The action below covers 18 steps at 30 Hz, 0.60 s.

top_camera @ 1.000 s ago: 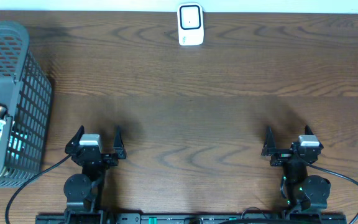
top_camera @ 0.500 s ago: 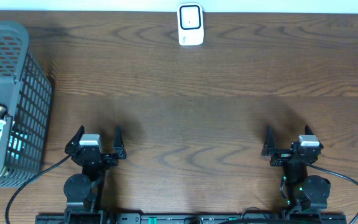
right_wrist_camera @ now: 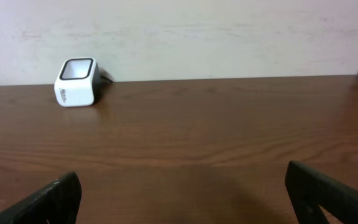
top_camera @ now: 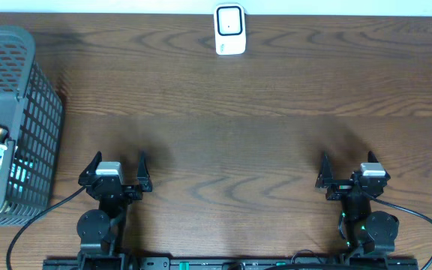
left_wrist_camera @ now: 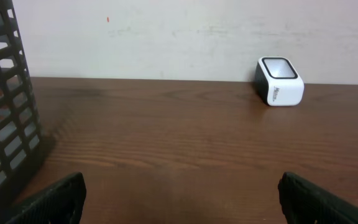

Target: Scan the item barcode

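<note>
**Both arms sitting low and folded, jaws standing wide and empty**

The left arm [top_camera: 96, 225] is sitting folded over its base, with its wrist pointing forward and level. The left gripper [top_camera: 118, 159] is standing with its jaws spread wide and is gripping nothing. In the left wrist view, its dark fingers [left_wrist_camera: 51, 200] are showing only at the two lower corners.

The right arm [top_camera: 373, 229] is mirroring that pose, well apart from the left. The right gripper [top_camera: 347, 160] is likewise standing wide and holding nothing. Its fingertips [right_wrist_camera: 45, 199] are framing the lower corners of the right wrist view.
</note>
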Each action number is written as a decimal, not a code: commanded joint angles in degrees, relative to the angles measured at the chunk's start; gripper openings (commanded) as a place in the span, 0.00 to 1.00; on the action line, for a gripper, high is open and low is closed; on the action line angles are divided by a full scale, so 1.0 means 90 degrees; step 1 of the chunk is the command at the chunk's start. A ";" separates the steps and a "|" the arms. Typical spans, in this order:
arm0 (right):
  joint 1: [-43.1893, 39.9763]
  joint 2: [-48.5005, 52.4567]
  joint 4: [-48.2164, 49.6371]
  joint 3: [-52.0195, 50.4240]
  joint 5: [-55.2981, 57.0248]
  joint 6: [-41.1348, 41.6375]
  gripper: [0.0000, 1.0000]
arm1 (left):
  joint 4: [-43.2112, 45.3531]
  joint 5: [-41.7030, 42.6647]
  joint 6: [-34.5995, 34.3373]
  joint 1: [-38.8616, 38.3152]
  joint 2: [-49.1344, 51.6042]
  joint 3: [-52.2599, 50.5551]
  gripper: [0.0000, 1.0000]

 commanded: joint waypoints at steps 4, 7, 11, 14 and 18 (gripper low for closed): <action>0.0012 -0.0051 -0.0010 -0.0027 0.0097 0.0066 0.99 | -0.0279 0.0083 0.0005 0.0027 -0.0044 -0.0068 0.98; 0.0012 -0.0051 -0.0010 -0.0024 0.0097 0.0066 0.99 | -0.0272 -0.0136 0.0299 0.0027 -0.0044 -0.0068 0.98; 0.0012 -0.0051 -0.0010 -0.0027 0.0097 0.0066 0.99 | -0.0231 0.0595 -0.0316 0.0027 -0.0044 -0.0063 0.98; 0.0012 -0.0051 -0.0010 -0.0027 0.0097 0.0066 0.99 | -0.0209 0.0784 -0.0753 0.0027 -0.0044 -0.0063 0.98; 0.0012 -0.0051 -0.0010 -0.0027 0.0097 0.0066 0.99 | 0.0389 0.1450 -0.0755 0.0027 -0.0044 -0.0063 0.98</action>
